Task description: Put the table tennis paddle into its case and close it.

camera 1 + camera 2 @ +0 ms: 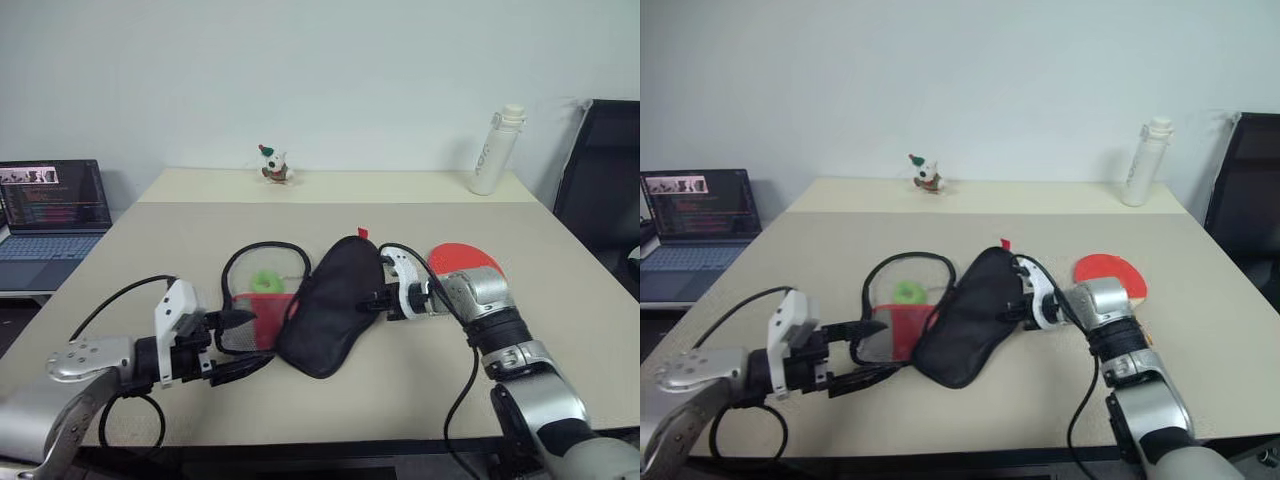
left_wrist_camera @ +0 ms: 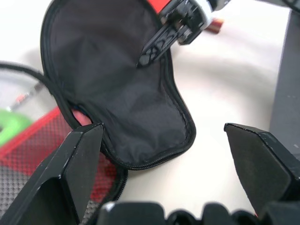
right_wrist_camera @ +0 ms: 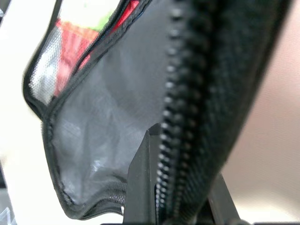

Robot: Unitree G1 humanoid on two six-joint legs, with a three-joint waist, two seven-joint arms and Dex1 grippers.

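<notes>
We are opening the case (image 1: 330, 310): right claw (image 1: 378, 297) seemingly pinches its zipper edge, left claw (image 1: 232, 345) spread at nine o'clock. Next, fetch the paddle (image 1: 465, 259).

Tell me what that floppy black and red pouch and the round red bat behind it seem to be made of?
The pouch looks like soft woven fabric: it sags and creases, with a zip along its edge and a red panel under black mesh. The bat shows a flat, matte red face, probably rubber; what lies beneath the face cannot be seen.
</notes>
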